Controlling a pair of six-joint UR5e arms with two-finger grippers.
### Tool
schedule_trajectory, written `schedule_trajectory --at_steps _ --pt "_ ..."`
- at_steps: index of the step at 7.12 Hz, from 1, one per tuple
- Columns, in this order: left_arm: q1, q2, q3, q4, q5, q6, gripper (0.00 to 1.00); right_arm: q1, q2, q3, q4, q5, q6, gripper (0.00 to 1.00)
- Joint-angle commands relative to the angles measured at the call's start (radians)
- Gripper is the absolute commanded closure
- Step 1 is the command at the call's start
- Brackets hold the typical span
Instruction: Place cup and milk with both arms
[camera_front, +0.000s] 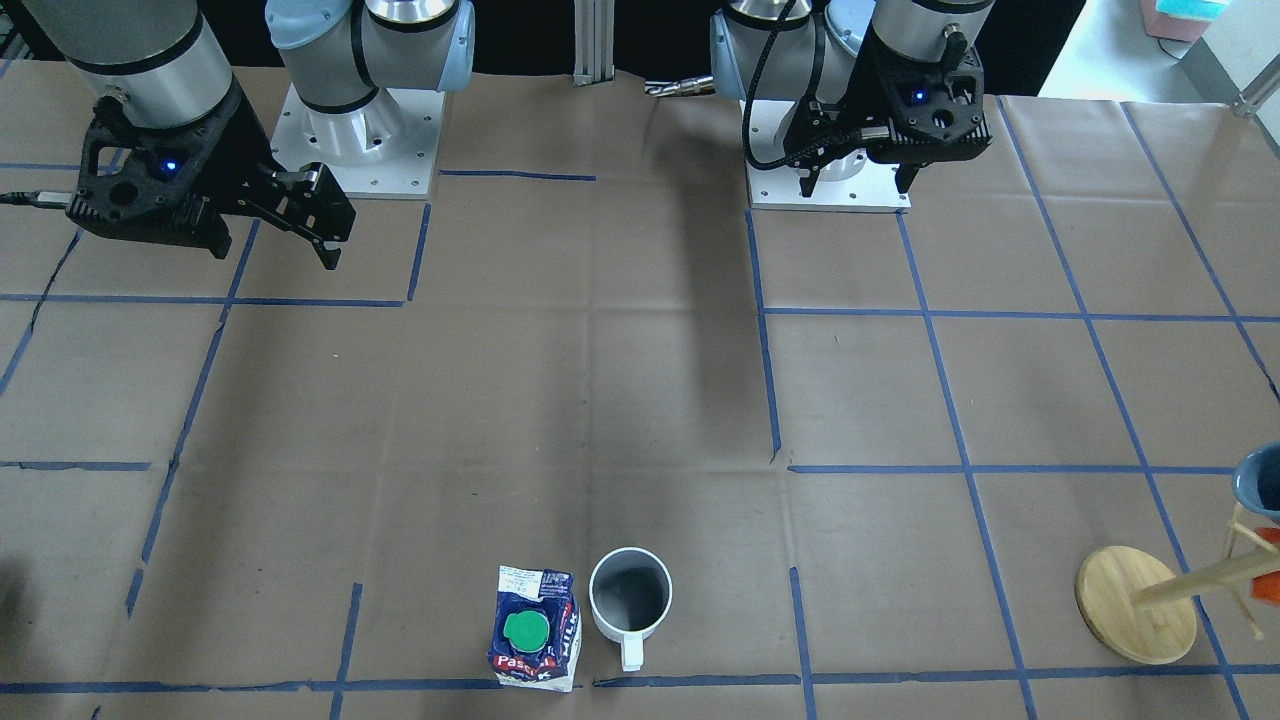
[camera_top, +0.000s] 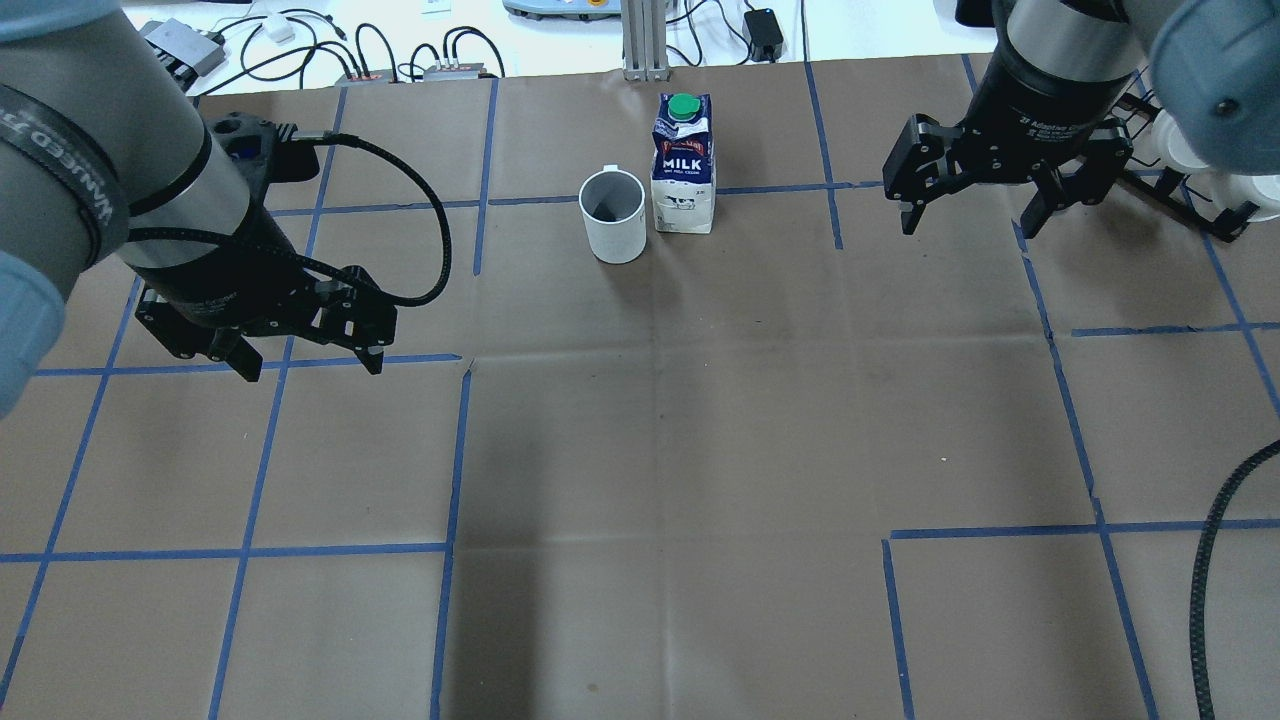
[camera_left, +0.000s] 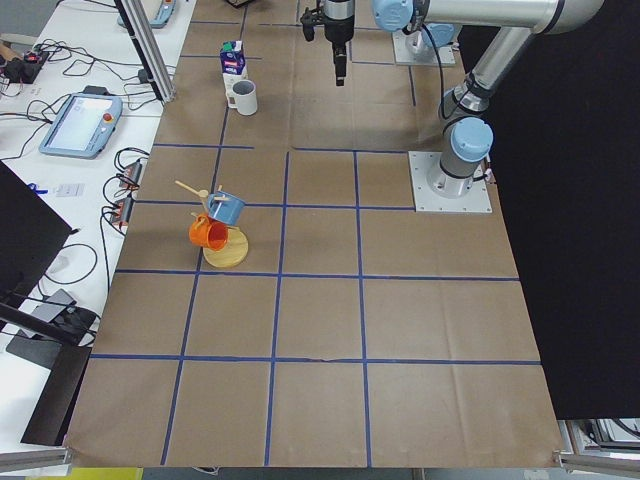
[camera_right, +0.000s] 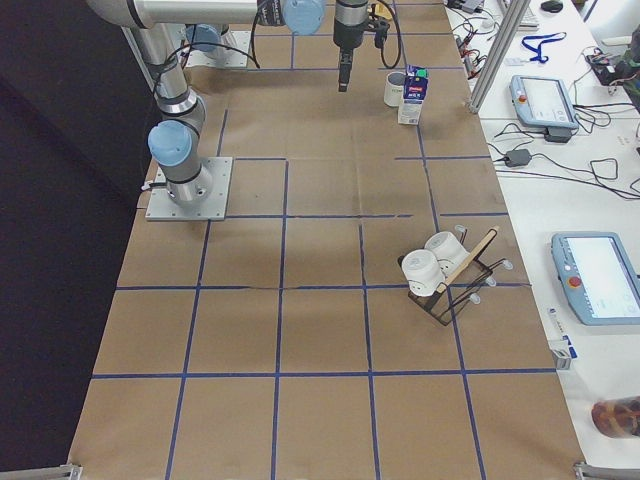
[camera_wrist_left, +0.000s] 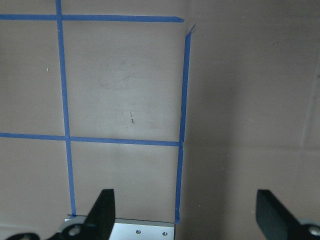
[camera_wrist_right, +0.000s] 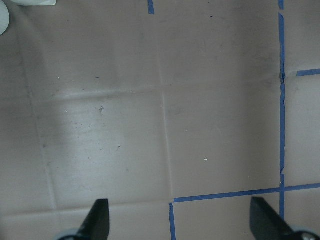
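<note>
While the cup and milk stand upright just beside each other at the far middle of the surface, the left gripper and right gripper hang well apart from them, both empty, jaws spread wide.

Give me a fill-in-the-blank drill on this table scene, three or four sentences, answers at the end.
The milk carton has a ___ screw cap. The white mug stands upright beside the carton, on the robot's ___. The left tool and the right tool are both ___ and hold nothing.
Missing words: green, left, open.
</note>
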Motion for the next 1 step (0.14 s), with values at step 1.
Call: schedule_trajectory --at_steps 1 --pt "0.001 -0.019 0.016 0.017 0.006 -0.007 0.00 0.000 0.000 0.003 0.000 -0.001 -0.003 0.00"
